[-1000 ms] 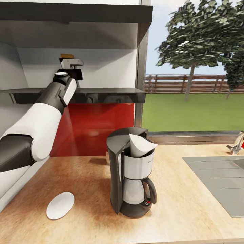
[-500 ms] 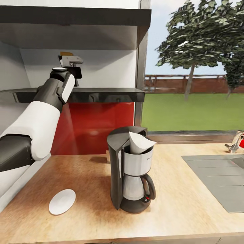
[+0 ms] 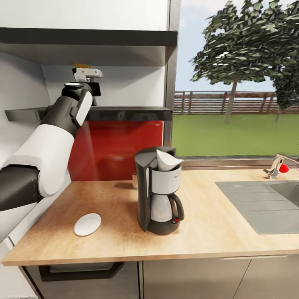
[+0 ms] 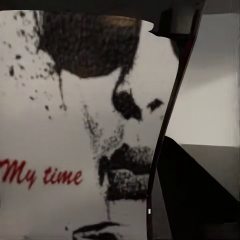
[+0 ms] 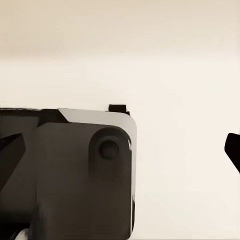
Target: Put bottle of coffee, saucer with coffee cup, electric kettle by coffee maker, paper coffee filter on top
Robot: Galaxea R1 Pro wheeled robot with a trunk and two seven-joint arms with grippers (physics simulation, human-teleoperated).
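Observation:
The bottle of coffee point(image 4: 75, 125) has its white "My time" label very close in the left wrist view, with a dark finger point(image 4: 172, 115) against its side. In the head view my left gripper point(image 3: 86, 77) is raised above the glossy black kitchen shelf point(image 3: 128, 113), shut on the bottle, whose gold lid point(image 3: 82, 65) peeks over it. The coffee maker point(image 3: 160, 195) stands on the kitchen countertop point(image 3: 207, 226) with the paper coffee filter point(image 3: 167, 161) in its open top. The saucer point(image 3: 87, 224) lies left of it. My right gripper point(image 5: 120, 150) is open.
A steel sink point(image 3: 265, 203) and its faucet point(image 3: 276, 166) are at the right. A thicker grey shelf point(image 3: 104, 37) hangs above the black one. Red backsplash point(image 3: 120, 149) lies behind the counter and a window point(image 3: 236, 83) to its right. Dark cabinets point(image 3: 195, 278) stand below.
The camera has drawn back and the whole picture has shifted, so the counter's front edge and the cabinets now show. My left gripper stays above the shelf with the bottle.

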